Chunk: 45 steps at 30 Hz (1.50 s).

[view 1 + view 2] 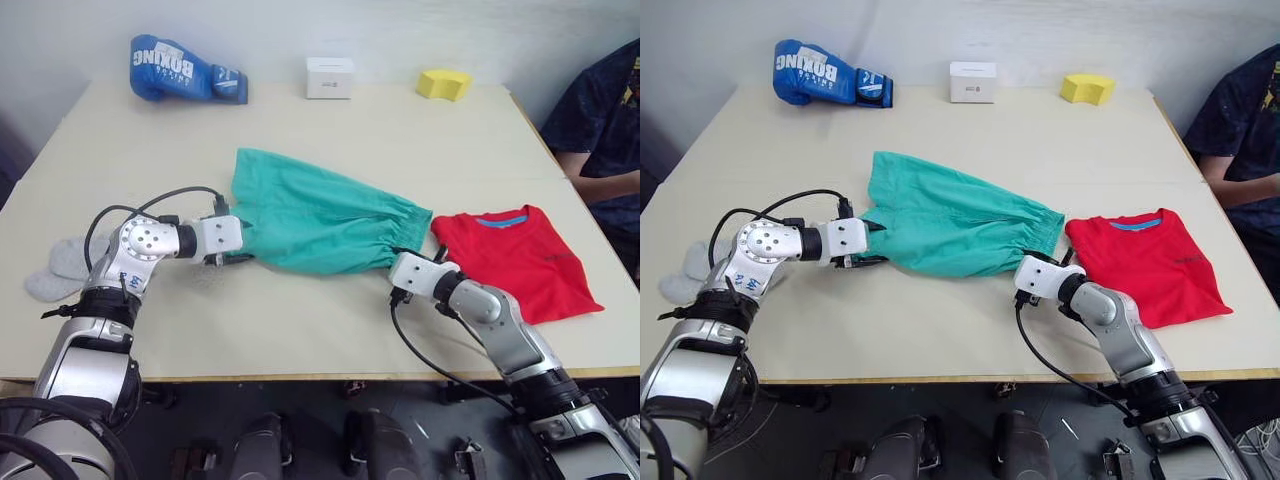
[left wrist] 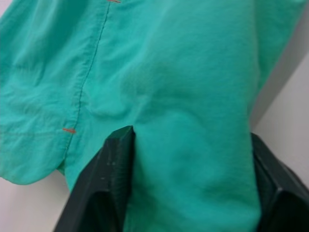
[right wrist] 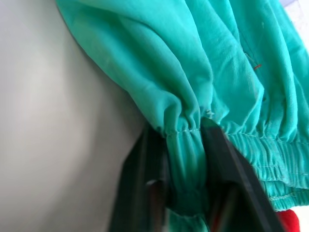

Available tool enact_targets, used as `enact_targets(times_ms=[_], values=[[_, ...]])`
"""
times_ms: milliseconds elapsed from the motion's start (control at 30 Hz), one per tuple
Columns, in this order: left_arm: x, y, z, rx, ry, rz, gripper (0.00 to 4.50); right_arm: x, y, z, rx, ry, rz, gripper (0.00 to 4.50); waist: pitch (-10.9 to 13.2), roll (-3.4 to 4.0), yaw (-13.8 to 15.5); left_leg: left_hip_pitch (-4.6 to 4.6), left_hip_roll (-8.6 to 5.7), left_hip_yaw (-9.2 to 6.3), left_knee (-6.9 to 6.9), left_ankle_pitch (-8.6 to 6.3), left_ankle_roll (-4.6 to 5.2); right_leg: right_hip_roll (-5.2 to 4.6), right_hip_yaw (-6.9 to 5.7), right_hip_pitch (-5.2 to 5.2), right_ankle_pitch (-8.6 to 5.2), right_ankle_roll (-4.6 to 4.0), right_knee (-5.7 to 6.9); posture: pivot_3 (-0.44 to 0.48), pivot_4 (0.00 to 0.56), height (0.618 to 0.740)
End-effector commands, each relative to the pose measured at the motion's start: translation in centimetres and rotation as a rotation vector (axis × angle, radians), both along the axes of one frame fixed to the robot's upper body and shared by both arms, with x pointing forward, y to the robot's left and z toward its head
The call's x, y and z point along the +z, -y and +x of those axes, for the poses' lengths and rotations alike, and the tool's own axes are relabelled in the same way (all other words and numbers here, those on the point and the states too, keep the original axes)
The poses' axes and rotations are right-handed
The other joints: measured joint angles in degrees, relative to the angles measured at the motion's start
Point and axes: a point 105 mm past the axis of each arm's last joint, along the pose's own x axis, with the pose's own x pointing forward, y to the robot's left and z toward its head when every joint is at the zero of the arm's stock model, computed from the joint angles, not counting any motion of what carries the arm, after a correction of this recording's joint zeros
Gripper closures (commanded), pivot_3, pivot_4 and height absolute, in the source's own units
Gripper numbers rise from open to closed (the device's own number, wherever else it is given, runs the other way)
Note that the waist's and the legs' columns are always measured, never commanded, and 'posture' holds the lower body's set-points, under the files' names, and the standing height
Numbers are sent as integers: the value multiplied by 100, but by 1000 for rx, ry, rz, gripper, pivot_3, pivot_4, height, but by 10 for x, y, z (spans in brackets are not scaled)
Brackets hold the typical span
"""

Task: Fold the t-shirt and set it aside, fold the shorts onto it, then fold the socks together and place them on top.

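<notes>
Now both grippers, left and right, are closing on the teal-green fabric shorts. Ideally they lift evenly, keeping edges aligned, onto the folded bright red t-shirt at right.

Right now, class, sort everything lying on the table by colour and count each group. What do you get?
Red: 1, the t-shirt
Teal green: 1, the shorts
Light grey: 2, the socks
Blue: 1, the boxing glove
White: 1, the small box
Yellow: 1, the sponge block
Total: 7
</notes>
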Motion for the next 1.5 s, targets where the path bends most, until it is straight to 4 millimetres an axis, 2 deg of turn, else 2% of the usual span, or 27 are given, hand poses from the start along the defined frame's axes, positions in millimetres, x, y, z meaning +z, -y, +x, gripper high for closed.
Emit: enact_targets(times_ms=[33,167,200,300,400,467,567,700,833,867,967,1033,1133,1167,1300,1333,1400,1500], values=[[-36,-16,-28,-42,-153,40,3027,10,1,-1,88,26,-30,4500,-5,9,-24,1,1,2,-1,0,0,0,0,-1,0,-1,0,0,150,740],[-41,-15,-59,-116,-177,1,4373,12,3,-5,192,23,-55,4500,-9,13,-146,14,12,12,-6,-11,-19,-1,14,1,-18,-10,1,0,150,740],[-40,-15,-68,-122,-176,-18,4455,13,2,-8,238,28,-64,4500,-9,13,-158,18,13,14,-7,-13,-22,0,18,3,-21,-11,2,0,150,740],[-33,-11,-91,-118,-172,-98,4455,13,4,-18,346,28,-71,4500,-9,13,-174,35,16,21,-19,-17,-28,2,29,10,-34,-11,2,0,150,740],[-16,-5,-110,-48,-192,-290,4455,9,11,-26,406,11,-88,4500,-7,12,-168,64,15,30,-37,-20,-32,-1,45,27,-38,-9,-2,0,150,740],[-13,-6,-127,-24,-196,-300,4455,10,16,-30,427,7,-78,4500,-4,7,-158,69,16,28,-43,-21,-33,-1,51,29,-38,-8,-1,0,150,740],[-20,-11,-146,42,-216,-294,4455,4,25,-34,423,-14,-75,4500,-4,6,-136,83,14,25,-62,-17,-42,-4,57,33,-39,-11,-1,0,150,740],[-41,-18,-170,109,-280,-268,4455,-8,31,-41,413,-56,-60,4500,-4,6,-131,88,14,21,-83,-12,-55,-5,57,29,-45,-22,-5,0,150,740],[-45,-21,-176,151,-283,-311,4455,-11,28,-48,413,-71,17,4500,-5,5,-131,88,17,19,-87,-23,-82,-4,53,28,-48,-29,-5,0,150,740],[-42,-22,-174,162,-253,-323,4484,-10,28,-49,409,-76,35,4190,-5,5,-132,88,17,16,-87,-23,-82,-4,51,28,-49,-30,-5,0,150,740],[-40,-20,-179,135,-262,-343,3867,-12,27,-58,443,-97,20,3249,-5,5,-129,88,19,15,-88,-35,-71,-4,49,28,-48,-32,-6,0,150,740],[-39,-23,-186,114,-294,-335,3270,-11,27,-67,478,-87,-15,2552,-5,5,-124,87,19,15,-88,-39,-66,-5,49,26,-48,-33,-6,0,150,740],[-34,-35,-208,127,-462,-358,2357,-5,38,-78,475,-92,-33,1537,-7,2,-121,85,24,15,-93,-47,-74,-4,42,26,-52,-40,-17,0,150,740],[-28,-39,-214,153,-533,-396,2324,-2,41,-83,471,-112,-19,1176,-7,2,-120,86,28,15,-95,-49,-78,-3,39,27,-52,-41,-24,0,150,740],[9,-43,-229,139,-661,-495,2324,19,39,-100,468,-206,146,1176,-5,0,-85,86,35,11,-93,-53,-75,1,34,29,-54,-45,-28,0,150,740],[20,-42,-229,130,-684,-527,2324,30,33,-104,471,-238,238,1376,-5,0,-72,84,36,9,-93,-55,-73,2,34,27,-55,-48,-29,0,150,740],[42,-38,-219,98,-637,-585,2706,48,19,-108,470,-306,417,1812,-5,2,-36,87,43,5,-94,-54,-73,6,34,28,-59,-57,-32,0,150,740],[56,-22,-185,41,-462,-612,3429,52,-4,-106,465,-338,508,2763,-8,7,15,88,44,-2,-94,-54,-75,9,34,27,-70,-79,-31,0,150,740]])
